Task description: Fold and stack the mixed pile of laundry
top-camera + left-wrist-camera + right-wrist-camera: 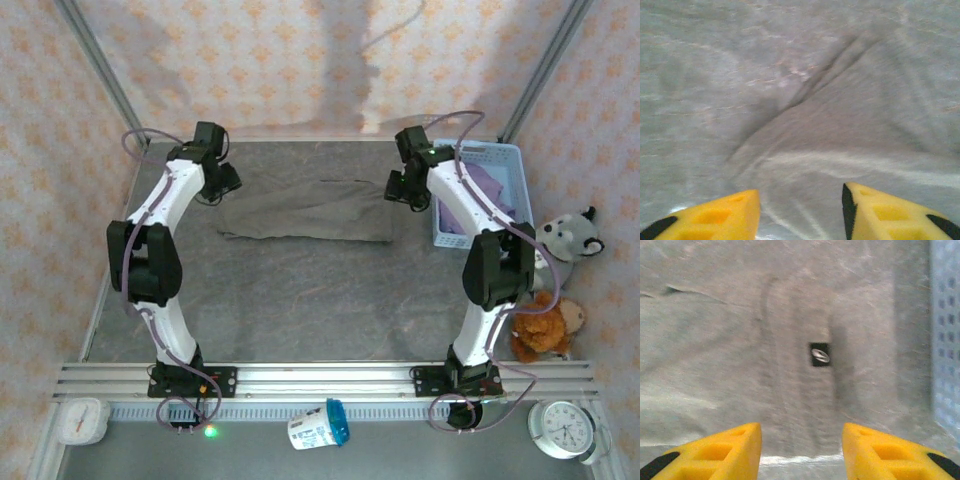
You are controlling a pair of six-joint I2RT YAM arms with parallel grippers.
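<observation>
You've got the olive garment (pixel 305 210) flat at far centre, folded into a wide strip, I think. Purple shirt (pixel 497 187) sits bunched in the basket (pixel 500 148), right side.

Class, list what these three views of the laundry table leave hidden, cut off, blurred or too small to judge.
- Lavender T-shirt, top view: the right arm and basket wall cover most of it.
- Olive-grey garment, left wrist view: motion blur smears its creases.
- Small dark square, right wrist view: too blurred to identify.
- Clock, top view: face too small to read.
</observation>
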